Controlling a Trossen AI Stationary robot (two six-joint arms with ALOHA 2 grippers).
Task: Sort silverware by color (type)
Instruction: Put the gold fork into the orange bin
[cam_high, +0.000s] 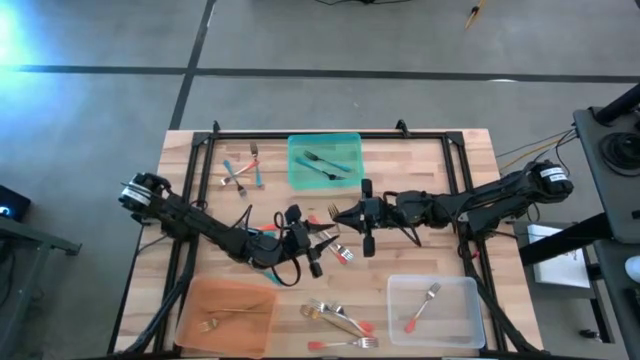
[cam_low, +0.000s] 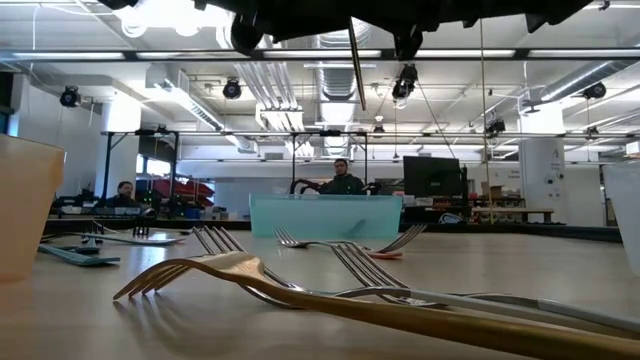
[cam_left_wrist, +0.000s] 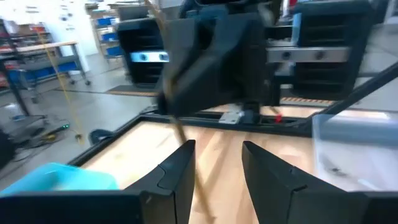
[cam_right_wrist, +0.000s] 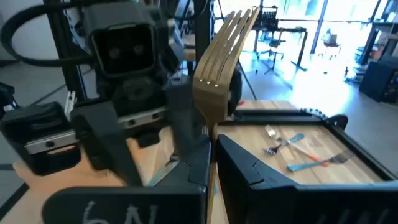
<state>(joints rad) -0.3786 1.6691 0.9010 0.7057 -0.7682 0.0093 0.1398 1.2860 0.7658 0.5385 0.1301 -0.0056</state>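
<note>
Mid-air fork meetup over the middle of the counter (cam_high: 470, 160)

The right hand (cam_high: 340, 214) is clamped on a gold fork (cam_right_wrist: 219, 68) — tines up, close in front of the left hand (cam_high: 318, 240), whose fingers (cam_left_wrist: 176, 180) stand apart with nothing in them. Other forks: dark ones in the teal tray (cam_high: 296, 170), a gold one in the orange tray (cam_high: 190, 320), a red-handled one in the clear tray (cam_high: 475, 325) — more loose on the wood.

Gold fork (cam_right_wrist: 217, 68) upright mid-table in right gripper (cam_right_wrist: 210, 146); other teal, coral, gold silverware (cam_high: 340, 320) scattered.
</note>
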